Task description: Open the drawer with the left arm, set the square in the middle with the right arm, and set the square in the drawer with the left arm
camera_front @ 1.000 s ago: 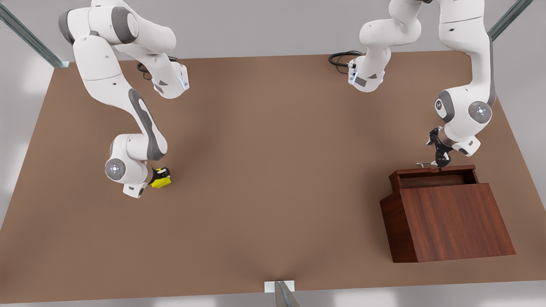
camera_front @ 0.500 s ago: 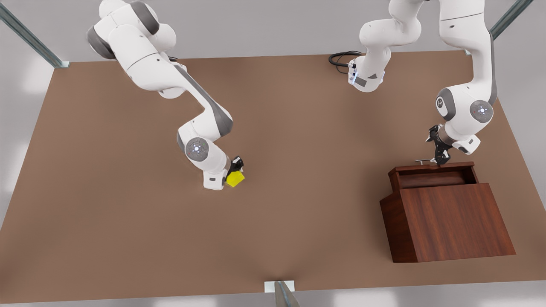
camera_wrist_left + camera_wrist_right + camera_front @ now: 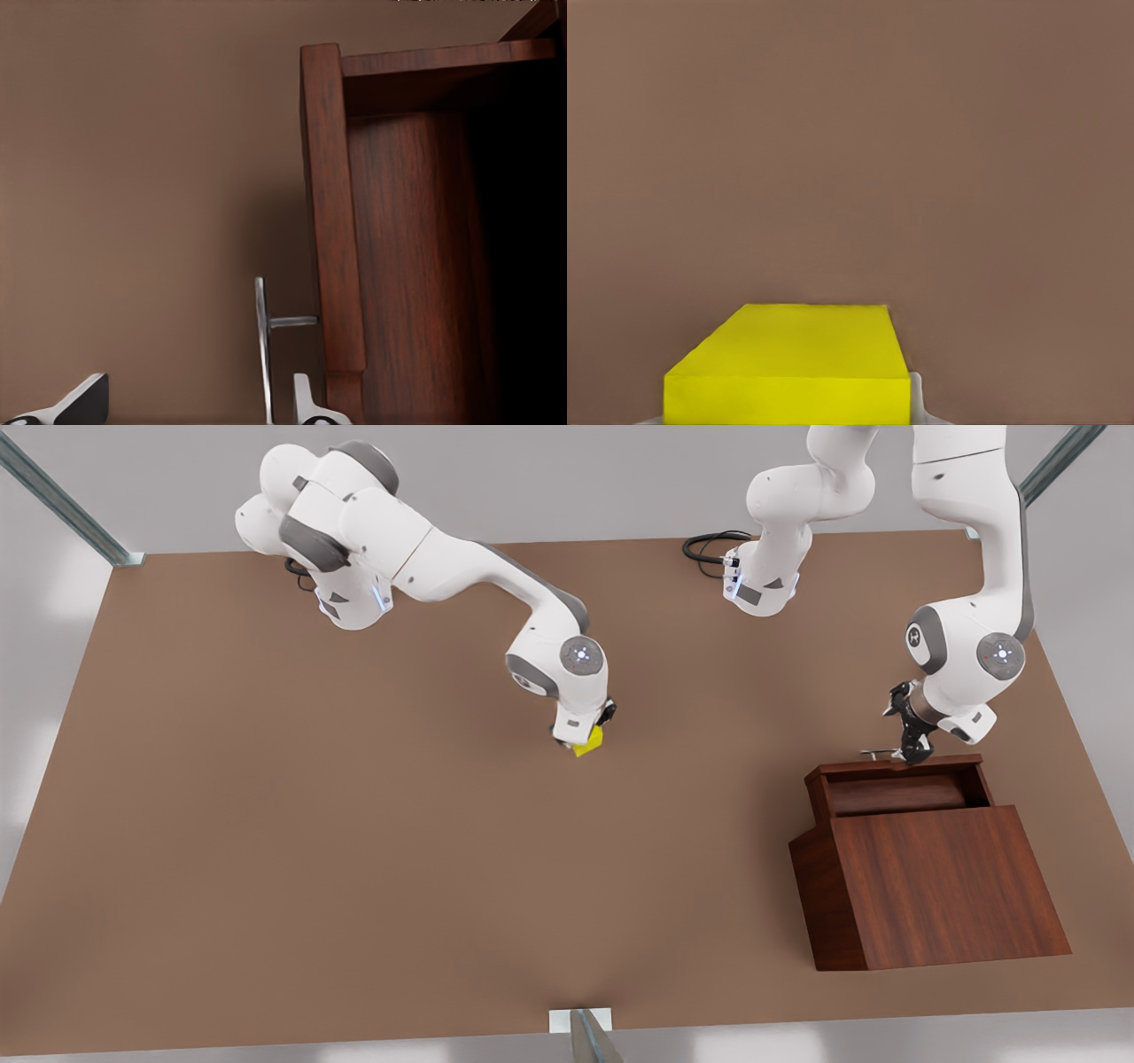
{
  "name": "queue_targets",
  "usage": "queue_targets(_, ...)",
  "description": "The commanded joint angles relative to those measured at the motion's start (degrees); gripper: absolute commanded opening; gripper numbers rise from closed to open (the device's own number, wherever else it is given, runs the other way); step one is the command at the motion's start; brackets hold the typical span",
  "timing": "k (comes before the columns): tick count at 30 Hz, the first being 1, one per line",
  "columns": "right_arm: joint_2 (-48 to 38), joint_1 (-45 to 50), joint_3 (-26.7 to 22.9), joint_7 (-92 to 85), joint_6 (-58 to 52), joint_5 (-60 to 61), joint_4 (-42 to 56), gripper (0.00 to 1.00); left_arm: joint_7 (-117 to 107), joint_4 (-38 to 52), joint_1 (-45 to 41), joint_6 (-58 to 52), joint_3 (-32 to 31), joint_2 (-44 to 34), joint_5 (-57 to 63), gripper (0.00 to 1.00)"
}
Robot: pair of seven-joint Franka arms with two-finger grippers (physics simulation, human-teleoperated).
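Fingers [image 3: 595,731] — bright yellow cube [image 3: 588,744]

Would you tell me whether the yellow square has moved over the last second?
Yes. The square, held by the right gripper, has travelled toward the front view's right, closer to the cabinet, and now sits over mid-table.

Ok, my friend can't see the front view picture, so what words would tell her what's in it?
The right arm's tool holds the yellow square over the middle of the brown table. On the front view's right, the left arm's tool is at the handle of the pulled-out drawer of a wooden cabinet.
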Motion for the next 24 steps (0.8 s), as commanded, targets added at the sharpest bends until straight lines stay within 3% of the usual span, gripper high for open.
queue_targets(1,0.2,0.5,0.0,0.2,0.1,-0.5,0.0,0.51,0.0,0.0,-0.2,0.1,0.0,0.0,0.0,1.0)
queue_targets(11,4.1,2.6,-0.1,3.5,0.3,-2.0,2.5,0.51,0.2,-0.1,-0.2,-0.8,0.0,0.3,0.1,1.0)
queue_targets(16,8.1,6.2,-0.2,4.1,-0.4,-2.2,9.5,0.51,0.3,-0.1,-0.2,-2.1,0.0,0.0,0.1,1.0)
queue_targets(20,12.9,9.4,-3.1,4.8,-2.4,-2.4,17.2,0.51,0.2,-0.2,-0.2,-2.7,-0.1,0.1,0.0,1.0)
queue_targets(24,13.1,9.2,-3.2,5.4,-2.8,-1.9,17.3,0.53,0.2,-0.1,-0.2,-3.7,-0.1,-0.2,0.0,1.0)
